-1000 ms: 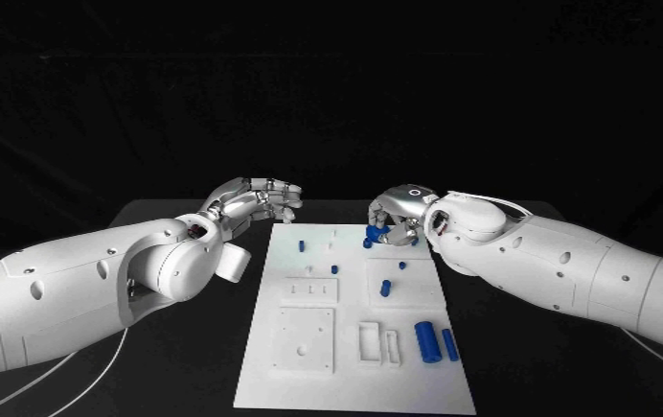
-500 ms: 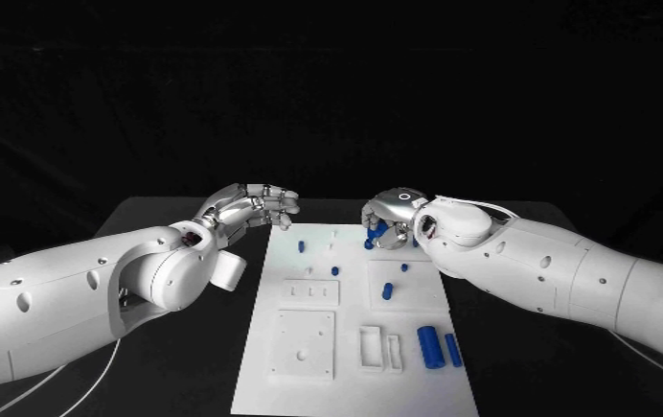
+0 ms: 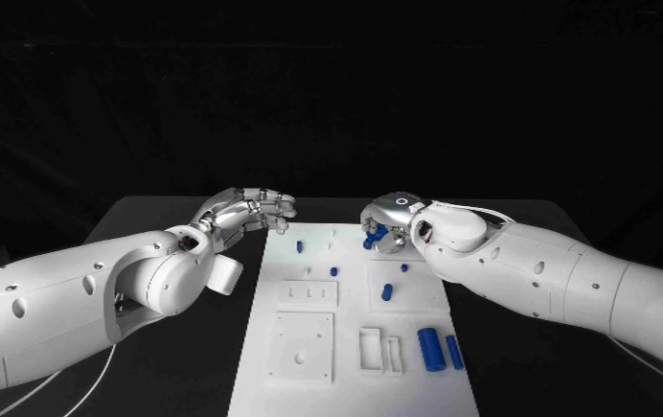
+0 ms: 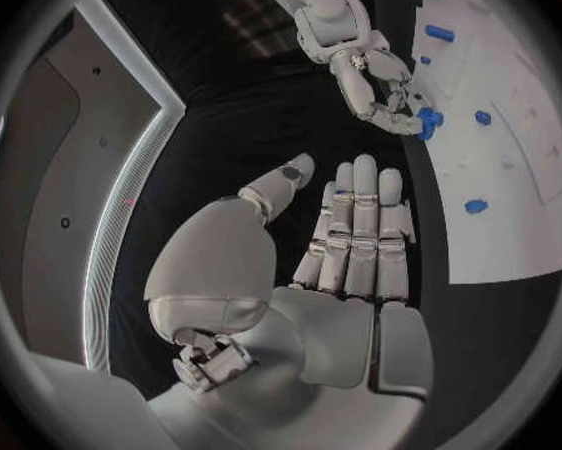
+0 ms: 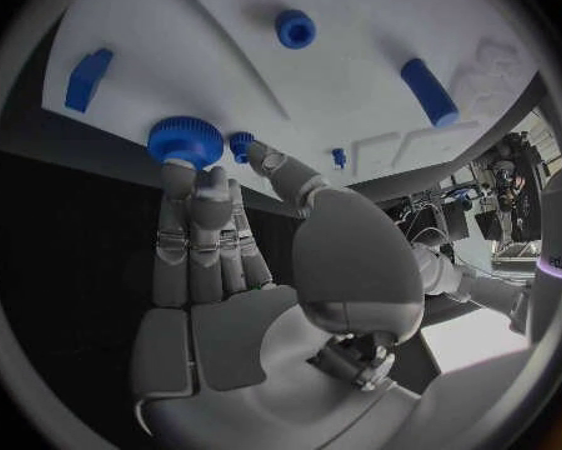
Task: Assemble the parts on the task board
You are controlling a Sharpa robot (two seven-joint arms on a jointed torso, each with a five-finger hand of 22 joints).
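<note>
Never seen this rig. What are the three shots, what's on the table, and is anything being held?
It is a two-armed robot with silver fingered hands at a black table. One picture looks down from its head; the round ones come from cameras at each wrist. A white task board lies in the middle with small blue parts, such as two blue cylinders near the robot. The right hand touches a blue gear at the board's far end; a firm grip is unclear. The left hand holds nothing, beside the board.

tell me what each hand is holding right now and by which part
The right hand has its fingertips on the rim of a blue gear at the task board's far edge. The left hand holds nothing.
</note>
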